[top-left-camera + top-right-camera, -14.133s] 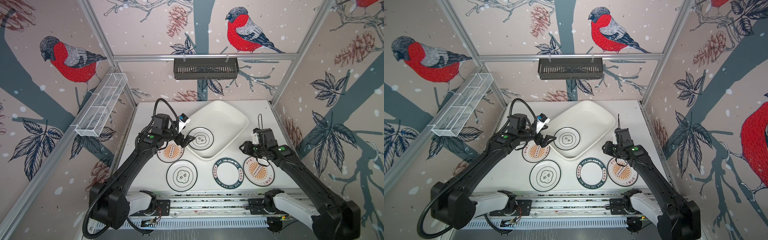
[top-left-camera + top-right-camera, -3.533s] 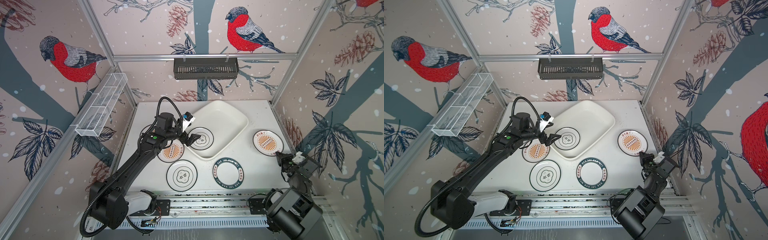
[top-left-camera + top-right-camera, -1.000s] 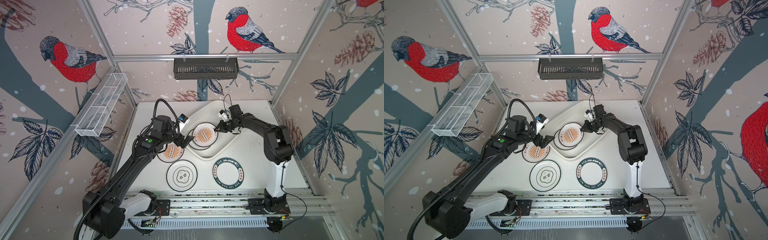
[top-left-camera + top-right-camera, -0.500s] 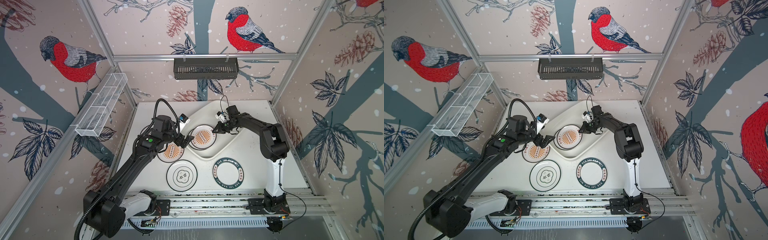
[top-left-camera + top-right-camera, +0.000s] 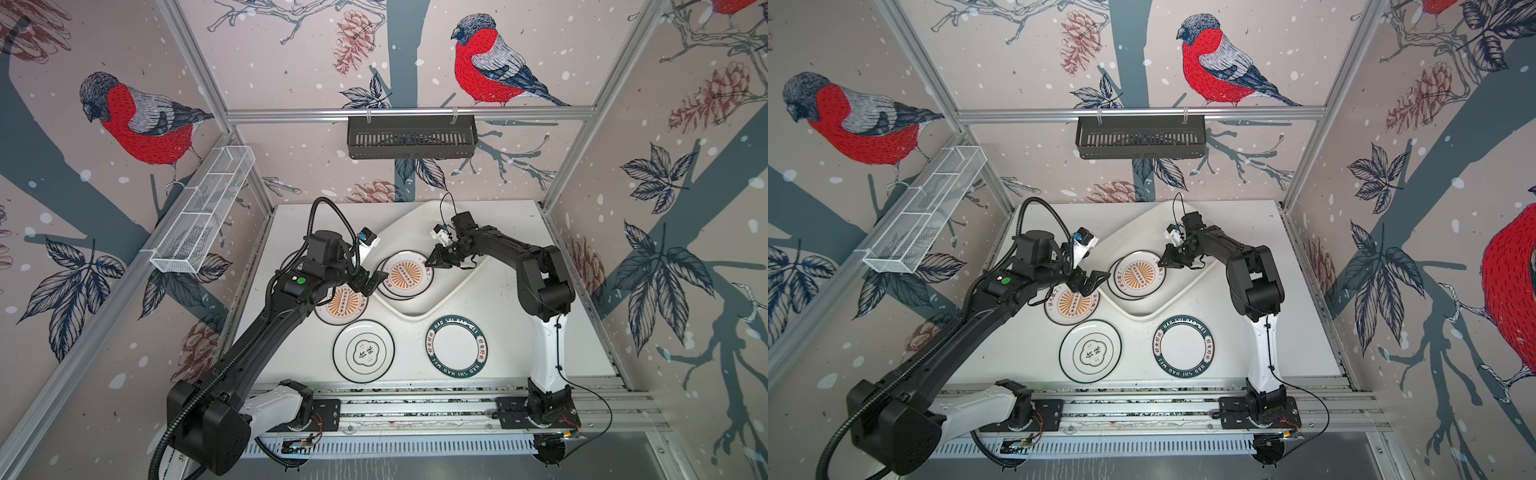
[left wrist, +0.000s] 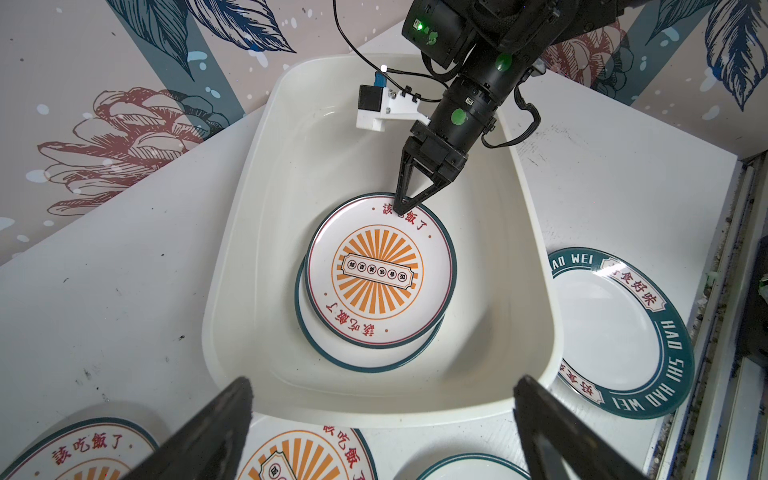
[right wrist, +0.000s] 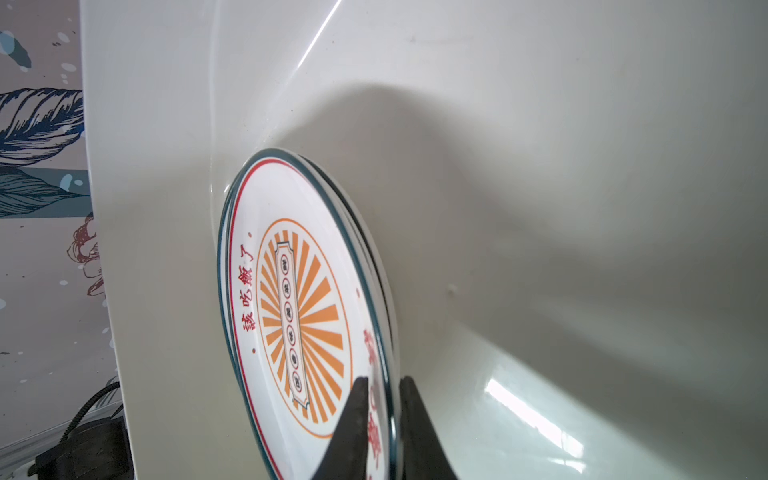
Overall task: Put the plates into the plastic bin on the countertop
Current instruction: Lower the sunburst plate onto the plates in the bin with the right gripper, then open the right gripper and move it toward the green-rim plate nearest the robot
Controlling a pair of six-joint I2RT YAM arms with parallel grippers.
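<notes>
Pale pink wallpaper [image 5: 291,62] covers the three walls around me, printed with red-breasted grey bullfinches [image 5: 486,70], brown pine cones [image 5: 353,37], dark blue leaves [image 5: 665,274] and broad teal branches. Silver aluminium posts [image 5: 195,66] run up the two back corners, joined by a horizontal rail [image 5: 291,113]. A black slotted metal basket [image 5: 411,137] hangs from that rail. A long white wire-mesh rack [image 5: 203,208] is fixed to the left wall. Below stands the flat white speckled countertop [image 5: 586,332], reaching the back wall. The light is bright and even, and the shadows are soft.
</notes>
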